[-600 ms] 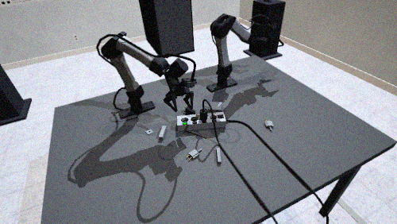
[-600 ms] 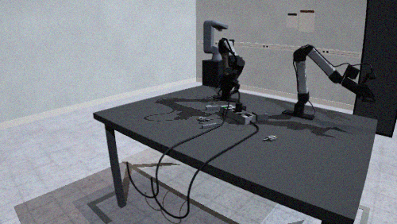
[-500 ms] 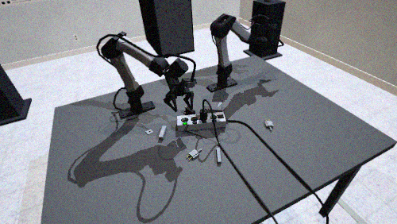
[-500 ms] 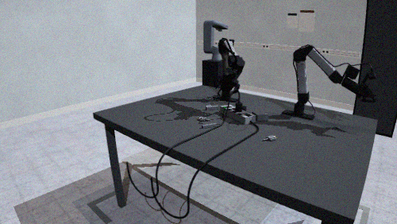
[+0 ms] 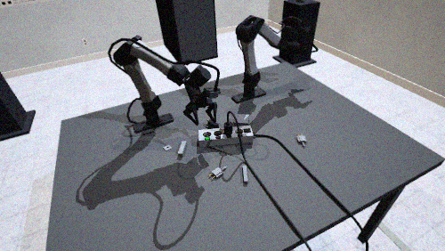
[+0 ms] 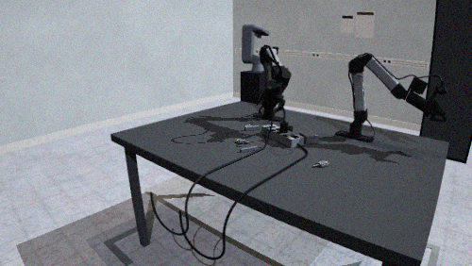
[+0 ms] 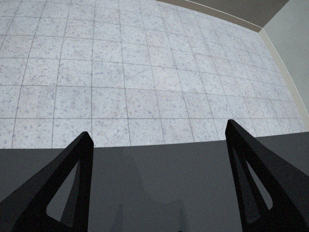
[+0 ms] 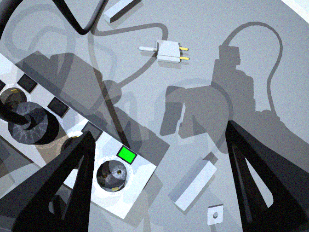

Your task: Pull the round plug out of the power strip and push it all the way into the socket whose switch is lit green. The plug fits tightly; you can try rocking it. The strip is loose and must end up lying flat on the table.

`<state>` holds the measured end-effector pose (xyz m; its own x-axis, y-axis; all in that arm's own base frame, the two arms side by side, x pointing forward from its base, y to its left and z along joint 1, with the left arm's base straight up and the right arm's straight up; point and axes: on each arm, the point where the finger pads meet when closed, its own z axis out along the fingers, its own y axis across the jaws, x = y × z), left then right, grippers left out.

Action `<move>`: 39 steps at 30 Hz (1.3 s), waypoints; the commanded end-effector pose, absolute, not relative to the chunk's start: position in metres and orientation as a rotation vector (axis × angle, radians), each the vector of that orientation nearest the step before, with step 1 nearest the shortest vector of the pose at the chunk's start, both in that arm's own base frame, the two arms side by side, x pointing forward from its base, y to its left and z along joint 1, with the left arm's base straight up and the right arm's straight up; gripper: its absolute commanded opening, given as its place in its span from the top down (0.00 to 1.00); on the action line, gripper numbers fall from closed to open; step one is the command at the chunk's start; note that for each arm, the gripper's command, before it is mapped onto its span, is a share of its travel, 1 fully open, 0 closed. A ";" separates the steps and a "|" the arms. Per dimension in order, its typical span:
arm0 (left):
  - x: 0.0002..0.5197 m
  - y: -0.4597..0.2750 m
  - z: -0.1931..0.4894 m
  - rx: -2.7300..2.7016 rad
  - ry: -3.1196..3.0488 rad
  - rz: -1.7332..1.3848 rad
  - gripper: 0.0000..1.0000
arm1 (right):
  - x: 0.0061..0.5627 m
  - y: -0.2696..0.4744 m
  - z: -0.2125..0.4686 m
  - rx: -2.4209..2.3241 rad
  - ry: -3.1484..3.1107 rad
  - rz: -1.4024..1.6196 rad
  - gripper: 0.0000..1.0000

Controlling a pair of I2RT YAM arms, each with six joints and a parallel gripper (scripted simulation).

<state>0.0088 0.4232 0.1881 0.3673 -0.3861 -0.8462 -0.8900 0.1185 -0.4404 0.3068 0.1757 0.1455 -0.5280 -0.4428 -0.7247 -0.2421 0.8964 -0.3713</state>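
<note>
The right claw [image 5: 205, 124] [image 6: 275, 115] [image 8: 157, 132] is open near the power strip [image 5: 218, 141] [image 6: 294, 141] [image 8: 139, 172]; the round plug [image 5: 228, 129] [image 6: 285, 126] [image 8: 27, 122] sits in the strip; the left claw [image 6: 440, 118] [image 7: 156, 131] is open too.

A white plug [image 5: 216, 173] [image 6: 241, 141] [image 8: 168, 51] lies near white bars.
</note>
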 end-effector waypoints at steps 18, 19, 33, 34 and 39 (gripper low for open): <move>0.051 0.332 0.173 -1.229 1.497 0.366 0.00 | 0.264 0.173 0.197 -0.452 2.332 -0.122 0.00; 0.055 0.321 0.171 -1.203 1.522 0.345 0.00 | 0.261 0.173 0.205 -0.444 2.338 -0.102 0.00; 0.090 0.218 0.179 -0.896 1.717 0.251 0.00 | 0.248 0.183 0.260 -0.395 2.368 0.036 0.00; 0.092 0.212 0.178 -0.882 1.729 0.237 0.00 | 0.248 0.184 0.262 -0.393 2.366 0.040 0.00; 0.102 0.183 0.177 -0.787 1.784 0.214 0.00 | 0.249 0.186 0.270 -0.383 2.346 0.061 0.00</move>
